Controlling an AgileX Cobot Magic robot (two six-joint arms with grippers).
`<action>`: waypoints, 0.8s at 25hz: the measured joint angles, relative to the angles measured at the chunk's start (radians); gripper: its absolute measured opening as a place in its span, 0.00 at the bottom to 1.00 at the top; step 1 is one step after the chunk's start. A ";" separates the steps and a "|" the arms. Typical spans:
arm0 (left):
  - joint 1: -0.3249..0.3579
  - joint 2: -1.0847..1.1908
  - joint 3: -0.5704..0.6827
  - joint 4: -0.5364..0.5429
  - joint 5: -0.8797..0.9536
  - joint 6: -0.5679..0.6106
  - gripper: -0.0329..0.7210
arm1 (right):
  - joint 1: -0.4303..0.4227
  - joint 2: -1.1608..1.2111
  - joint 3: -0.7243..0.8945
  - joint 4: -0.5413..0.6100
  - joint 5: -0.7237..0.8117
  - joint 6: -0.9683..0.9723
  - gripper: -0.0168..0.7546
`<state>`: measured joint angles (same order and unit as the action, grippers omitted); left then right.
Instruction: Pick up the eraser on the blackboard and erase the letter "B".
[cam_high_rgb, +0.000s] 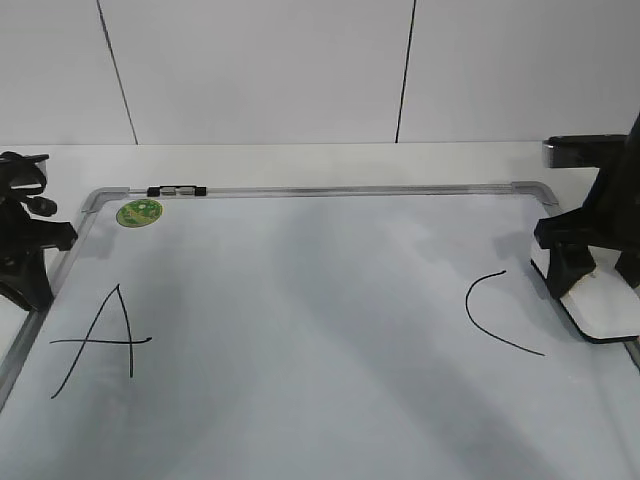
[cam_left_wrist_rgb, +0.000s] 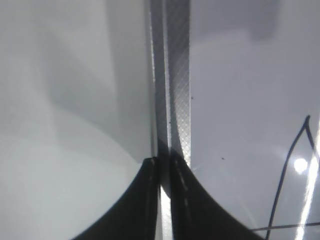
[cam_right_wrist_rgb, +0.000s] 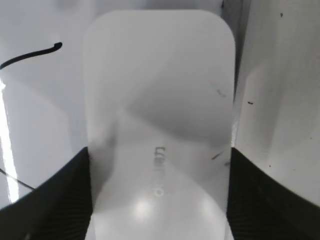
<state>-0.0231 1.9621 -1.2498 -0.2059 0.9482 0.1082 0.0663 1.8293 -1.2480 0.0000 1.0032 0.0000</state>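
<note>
Stretching across nearly the whole exterior view is the blackboard (cam_high_rgb: 330, 300), a white dry-erase surface in a grey frame, and it is showing only a slanted "A" (cam_high_rgb: 105, 340) on the left and an open "C" (cam_high_rgb: 497, 312) on the right. Between them the board is looking bare: no letter "B" is visible, so the wiping is apparently done already, though faint traces could be escaping these cameras.

Sitting at the board's right edge is the eraser (cam_high_rgb: 607, 305), flat on its dark base, and the right gripper (cam_high_rgb: 596, 268) is standing right over it. From the wrist, the white block (cam_right_wrist_rgb: 160, 130) is filling the gap between the two dark jaws, which are standing wide on either side; whether they are pressing its sides or just clear of them is hard to say.

Over on the left, the left gripper (cam_left_wrist_rgb: 161, 200) is resting by the frame rail, jaws pinched together on nothing.

Judging by this, what is remaining is little more than letting go of the eraser and pulling away.

Up on the top rail, a black fitting is sitting, and a green sticker is lying untouched on the white surface just below.
</note>
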 joint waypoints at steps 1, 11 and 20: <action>0.000 0.000 0.000 0.000 0.000 0.000 0.09 | 0.000 0.000 0.000 0.000 0.000 0.000 0.75; 0.000 0.000 0.000 0.000 0.000 0.000 0.09 | 0.000 0.000 0.000 0.000 0.000 0.000 0.75; 0.000 0.000 0.000 -0.001 0.000 0.000 0.09 | 0.000 0.000 0.000 0.000 0.029 0.024 0.79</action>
<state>-0.0231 1.9621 -1.2498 -0.2067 0.9482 0.1082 0.0663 1.8293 -1.2480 0.0000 1.0319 0.0243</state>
